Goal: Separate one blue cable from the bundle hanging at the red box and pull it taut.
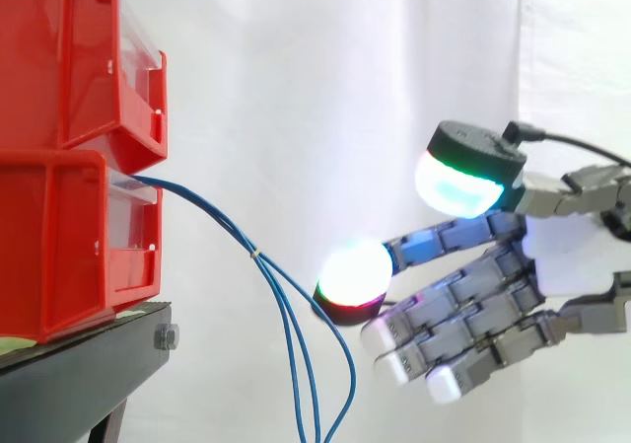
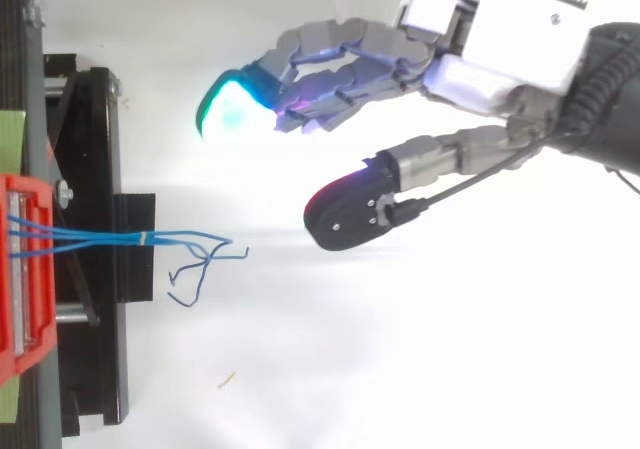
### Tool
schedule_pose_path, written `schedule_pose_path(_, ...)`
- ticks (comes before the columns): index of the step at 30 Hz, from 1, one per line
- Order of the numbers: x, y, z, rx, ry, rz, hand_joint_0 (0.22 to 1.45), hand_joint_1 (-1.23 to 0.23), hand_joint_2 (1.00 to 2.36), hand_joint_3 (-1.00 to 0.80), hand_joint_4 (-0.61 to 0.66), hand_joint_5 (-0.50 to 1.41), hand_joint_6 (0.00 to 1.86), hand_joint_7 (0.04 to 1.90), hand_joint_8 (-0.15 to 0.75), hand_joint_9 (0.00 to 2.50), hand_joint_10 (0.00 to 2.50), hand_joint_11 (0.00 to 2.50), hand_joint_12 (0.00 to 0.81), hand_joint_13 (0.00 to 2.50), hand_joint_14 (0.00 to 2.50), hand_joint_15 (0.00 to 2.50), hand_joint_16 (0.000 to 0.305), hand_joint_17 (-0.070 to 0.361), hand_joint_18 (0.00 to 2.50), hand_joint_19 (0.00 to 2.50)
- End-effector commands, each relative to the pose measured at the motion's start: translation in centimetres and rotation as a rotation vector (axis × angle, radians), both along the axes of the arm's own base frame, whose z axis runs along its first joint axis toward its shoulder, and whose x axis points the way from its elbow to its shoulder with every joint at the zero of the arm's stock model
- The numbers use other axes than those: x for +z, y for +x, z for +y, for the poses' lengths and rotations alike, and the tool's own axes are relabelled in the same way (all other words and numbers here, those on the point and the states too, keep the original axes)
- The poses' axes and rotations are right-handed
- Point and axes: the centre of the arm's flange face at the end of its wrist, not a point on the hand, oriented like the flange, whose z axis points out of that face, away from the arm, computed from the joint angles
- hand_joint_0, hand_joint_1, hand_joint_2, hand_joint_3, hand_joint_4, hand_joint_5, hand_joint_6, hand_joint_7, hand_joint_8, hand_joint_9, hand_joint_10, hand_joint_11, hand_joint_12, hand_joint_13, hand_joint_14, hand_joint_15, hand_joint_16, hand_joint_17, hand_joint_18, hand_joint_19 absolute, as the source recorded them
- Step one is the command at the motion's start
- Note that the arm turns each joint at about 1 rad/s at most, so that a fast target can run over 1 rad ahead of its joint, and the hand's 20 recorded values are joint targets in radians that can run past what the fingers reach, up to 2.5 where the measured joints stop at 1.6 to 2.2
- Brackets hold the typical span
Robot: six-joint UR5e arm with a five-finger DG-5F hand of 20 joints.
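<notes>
Two red bins are stacked on a black stand [image 1: 79,364] at the left, in front of a white curtain [image 1: 325,88]. A bundle of blue cables [image 2: 185,235] comes out of the front of the lower bin [image 1: 59,236], is held together by a small pale tie [image 1: 257,256] a short way out, then splits into loose strands that hang down past the edge of the stand. The hand [image 1: 562,256] reaches in from the right with its fingers spread and nearly straight, wide open and holding nothing. One glowing fingertip [image 1: 353,273] sits just beside the hanging strands; from above, a clear gap shows between the hand and the cable ends
</notes>
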Motion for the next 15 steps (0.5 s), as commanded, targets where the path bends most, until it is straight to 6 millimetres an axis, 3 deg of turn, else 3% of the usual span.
schedule_pose_path(1, -1.0, 1.4, 0.2, 0.001, 0.022, -0.006, 0.55, -0.67, 1.0, -0.5, 0.17, -0.21, 0.5, 0.77, 0.282, 0.56, 0.01, 0.36, 0.371, 0.55, 0.01, 0.23, 0.045, 0.101, 0.53, 0.5)
schedule_pose_path(6, -1.8, 3.4, 0.8, 0.033, 0.044, -0.009, 0.55, -0.66, 1.0, -0.5, 0.17, -0.2, 0.5, 0.77, 0.284, 0.57, 0.01, 0.35, 0.371, 0.54, 0.01, 0.22, 0.045, 0.101, 0.53, 0.49)
schedule_pose_path(13, -1.7, 4.0, 1.4, 0.057, 0.048, -0.047, 0.55, -0.66, 1.0, -0.5, 0.2, -0.19, 0.5, 0.77, 0.284, 0.57, 0.01, 0.36, 0.37, 0.54, 0.01, 0.22, 0.045, 0.101, 0.52, 0.49)
schedule_pose_path(15, -2.6, 4.3, 1.6, 0.067, 0.053, -0.046, 0.55, -0.66, 1.0, -0.5, 0.21, -0.19, 0.5, 0.77, 0.283, 0.58, 0.01, 0.36, 0.369, 0.54, 0.01, 0.22, 0.045, 0.101, 0.52, 0.49)
